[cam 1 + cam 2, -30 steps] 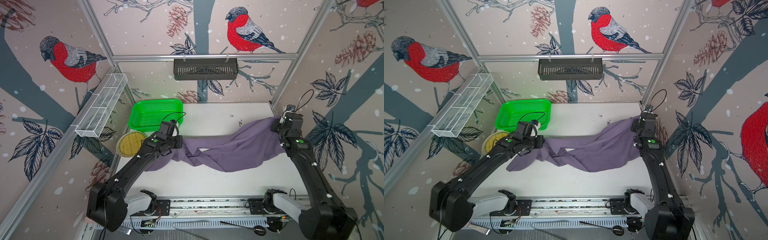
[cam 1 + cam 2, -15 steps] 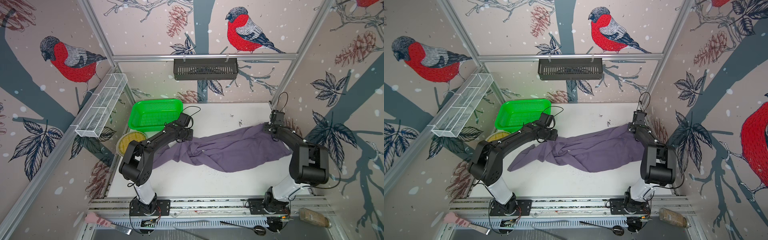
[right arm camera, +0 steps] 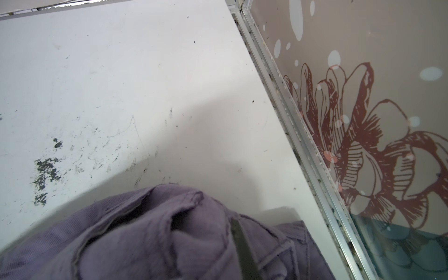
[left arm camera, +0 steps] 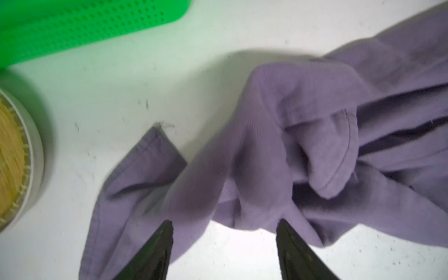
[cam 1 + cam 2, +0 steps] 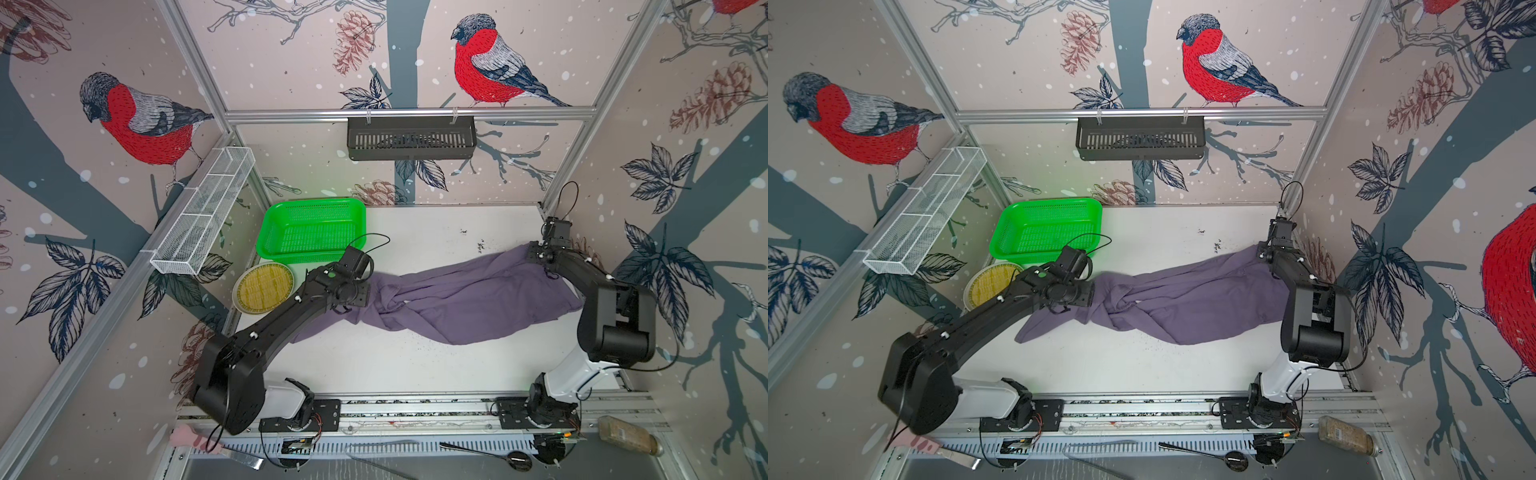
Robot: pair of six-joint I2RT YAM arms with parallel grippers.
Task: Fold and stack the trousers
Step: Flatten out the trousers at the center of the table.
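The purple-grey trousers point(image 5: 457, 299) point(image 5: 1183, 301) lie twisted across the middle of the white table, from left to right. My left gripper point(image 4: 224, 223) point(image 5: 362, 291) hovers at their bunched left end and is open. Nothing sits between its two dark fingertips point(image 4: 167, 232). A hemmed leg end point(image 4: 145, 155) lies flat beside it. My right gripper point(image 5: 536, 254) point(image 5: 1264, 251) is shut on the trousers' right end point(image 3: 145, 242) by the right wall. Only one finger point(image 3: 240, 242) shows, buried in the cloth.
A green basket point(image 5: 311, 232) stands at the back left, and a round dish with a yellow mat point(image 5: 264, 286) sits in front of it. A white wire rack point(image 5: 203, 216) hangs on the left wall. A black basket point(image 5: 411, 137) hangs on the back wall. The right wall point(image 3: 363, 121) is close to my right gripper.
My left gripper has opened and let go of the trousers' left end, which now lies bunched on the table. My right gripper stays shut on the other end near the right wall.
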